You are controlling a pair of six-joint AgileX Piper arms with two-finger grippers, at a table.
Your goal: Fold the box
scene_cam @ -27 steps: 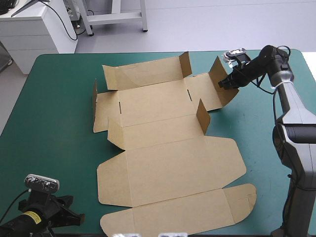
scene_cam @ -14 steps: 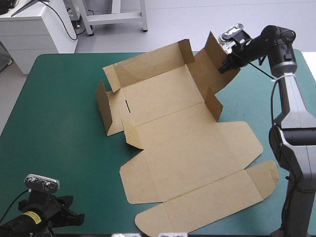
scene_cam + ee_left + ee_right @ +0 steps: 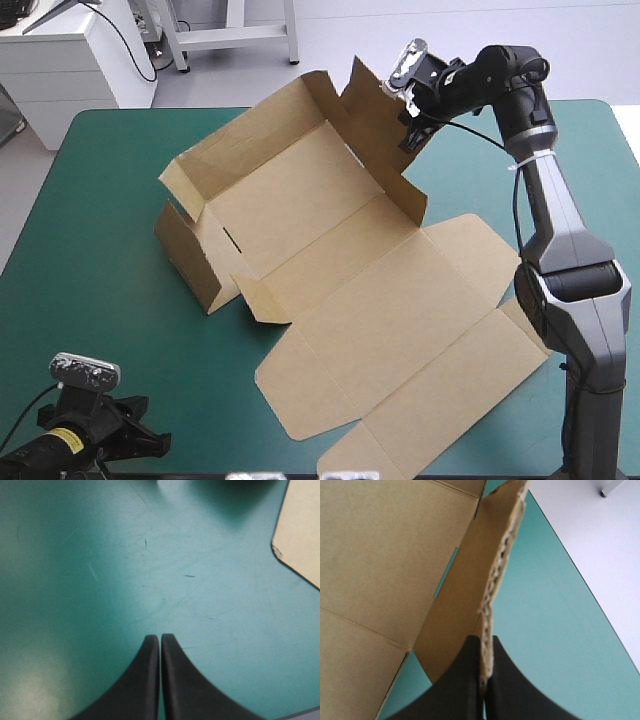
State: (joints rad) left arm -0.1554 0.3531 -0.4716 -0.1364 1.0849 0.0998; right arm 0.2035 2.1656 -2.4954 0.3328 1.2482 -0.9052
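The brown box [image 3: 330, 250] lies across the middle of the table, its far half tipped up with walls raised, its lid panels flat toward the near right. My right gripper [image 3: 408, 128] is up at the far right, shut on the box's raised side flap [image 3: 497, 565], whose cut edge runs between the black fingers [image 3: 470, 675]. The box floor [image 3: 380, 555] shows beside that flap. My left gripper [image 3: 160, 641] is shut with nothing in it, low over the bare teal-green cover at the near left corner [image 3: 150, 440]. A rounded corner of the box [image 3: 300, 535] lies ahead of it to one side.
Bare teal-green cover [image 3: 90, 250] stretches along the left side of the table and at the far right [image 3: 590, 180]. The table's far edge [image 3: 570, 560] passes close beside the right gripper.
My right gripper has lifted and swung toward the table's middle with the flap in it. The box's far half has tipped up and the whole sheet has turned, its lid sliding right.
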